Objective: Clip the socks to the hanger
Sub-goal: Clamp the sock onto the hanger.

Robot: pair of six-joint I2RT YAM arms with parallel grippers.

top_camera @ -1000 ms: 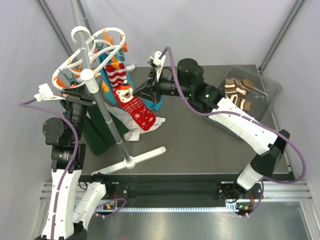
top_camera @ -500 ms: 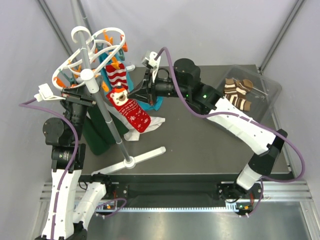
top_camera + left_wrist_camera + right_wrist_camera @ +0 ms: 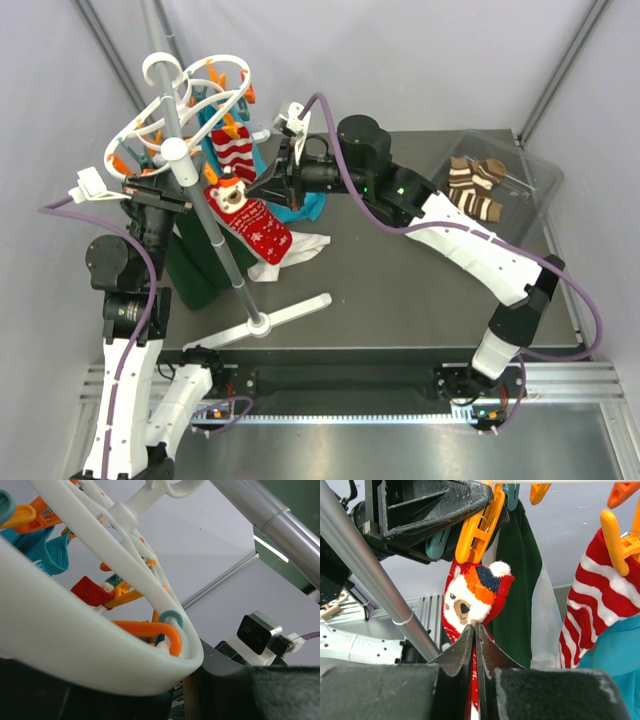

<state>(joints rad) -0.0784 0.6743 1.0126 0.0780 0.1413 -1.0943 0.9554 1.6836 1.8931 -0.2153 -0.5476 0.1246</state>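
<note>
Overhead, R gripper (image 3: pixel 263 187) pinches a red bear sock (image 3: pixel 250 218) tight, just below the white hanger (image 3: pixel 190 95) w/ orange clips (image 3: pixel 214 70). L gripper (image 3: pixel 160 197) sits beside the pole (image 3: pixel 215 235) (can't tell its jaws). Dark grey table (image 3: pixel 400 290), pale walls (image 3: pixel 420 60); brown socks (image 3: pixel 475 187) in clear bin (image 3: pixel 540 185).

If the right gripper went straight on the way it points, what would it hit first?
The right gripper is shut on the bear-face sock. Straight ahead, it would probably meet that same sock, though depth is unclear.
</note>
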